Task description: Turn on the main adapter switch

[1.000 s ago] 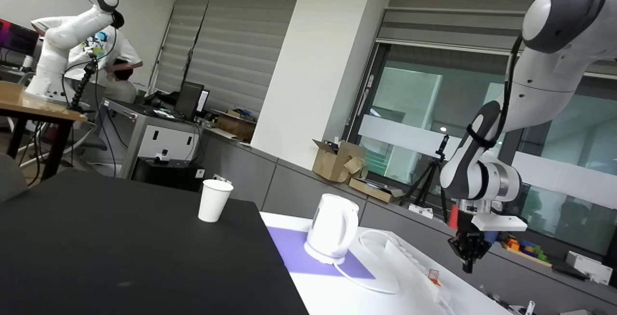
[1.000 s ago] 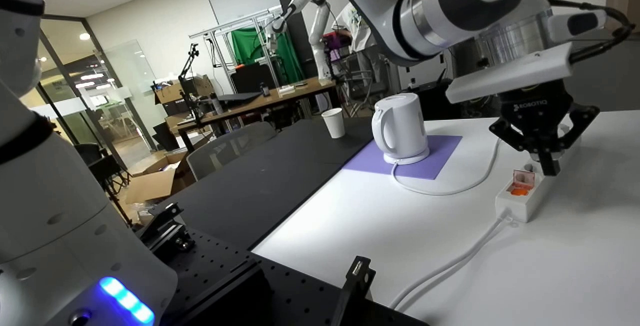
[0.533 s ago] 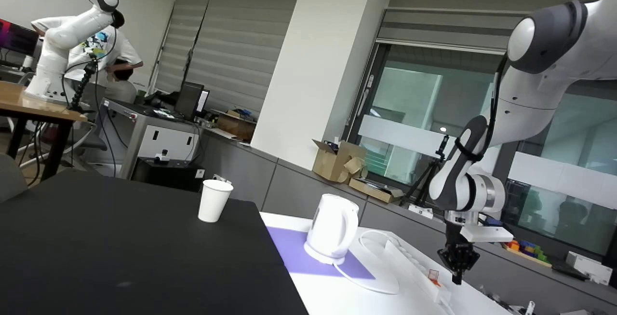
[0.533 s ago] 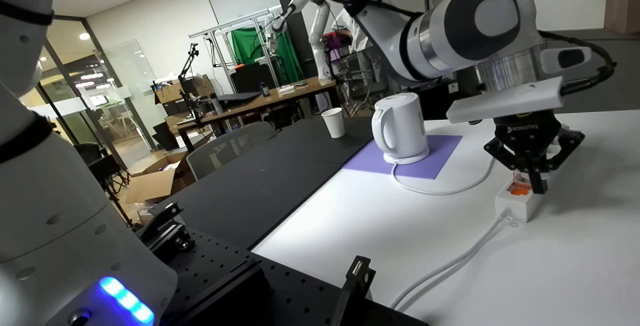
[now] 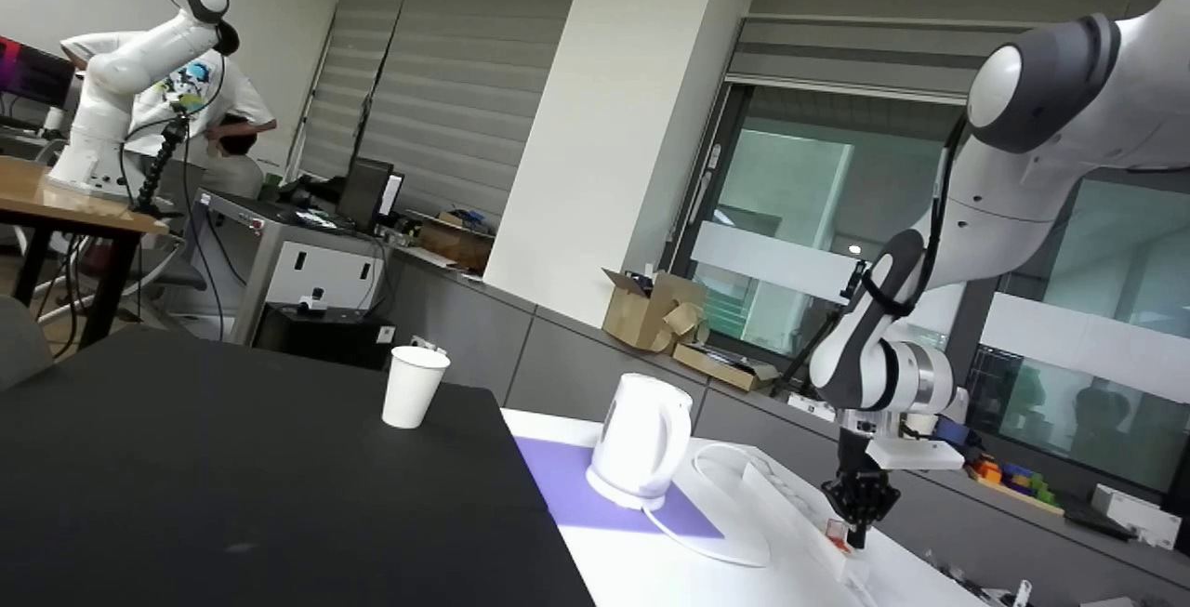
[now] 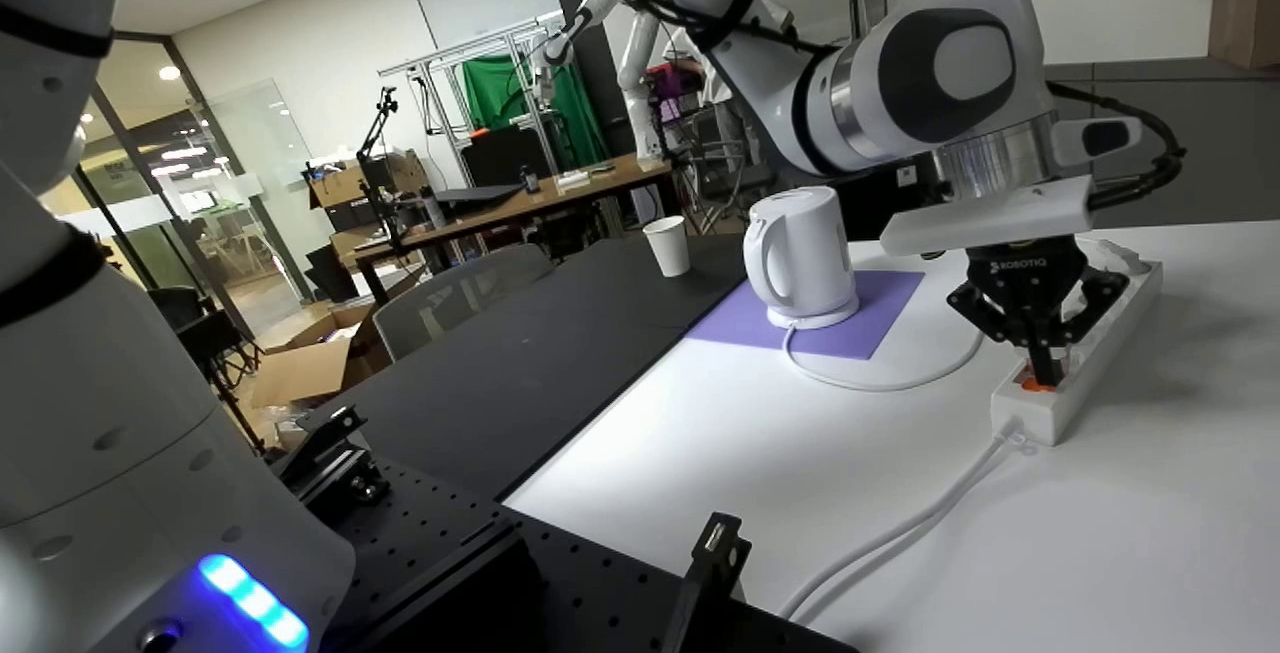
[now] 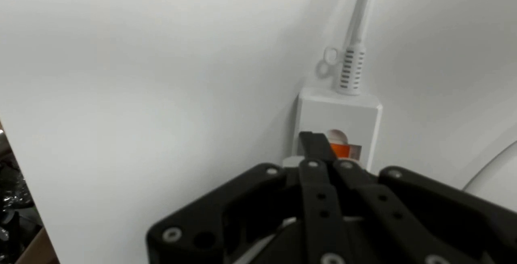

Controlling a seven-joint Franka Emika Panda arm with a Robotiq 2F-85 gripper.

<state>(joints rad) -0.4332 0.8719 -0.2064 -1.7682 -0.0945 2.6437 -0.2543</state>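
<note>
The main adapter, a long white power strip, lies on the white table in both exterior views [image 5: 790, 525] [image 6: 1105, 348]. Its cord end shows in the wrist view [image 7: 341, 112]. Its orange switch [image 7: 340, 150] sits near that end, with a raised clear cover [image 5: 836, 527] beside it. The switch also shows in an exterior view [image 6: 1034, 385]. My gripper [image 7: 317, 144] has its fingers together with nothing between them. It points down, its tips [image 6: 1046, 368] right over the switch and partly hiding it. I cannot tell whether they touch it.
A white jug [image 6: 800, 258] stands on a purple mat [image 6: 890, 313] on the white table. A white cord [image 6: 900, 533] runs from the adapter's near end. A paper cup [image 6: 668, 246] stands on the black table [image 6: 520, 353].
My gripper has moved down and leftward in both exterior views, from above the adapter to the orange switch. It has stayed shut. The adapter and jug have not moved.
</note>
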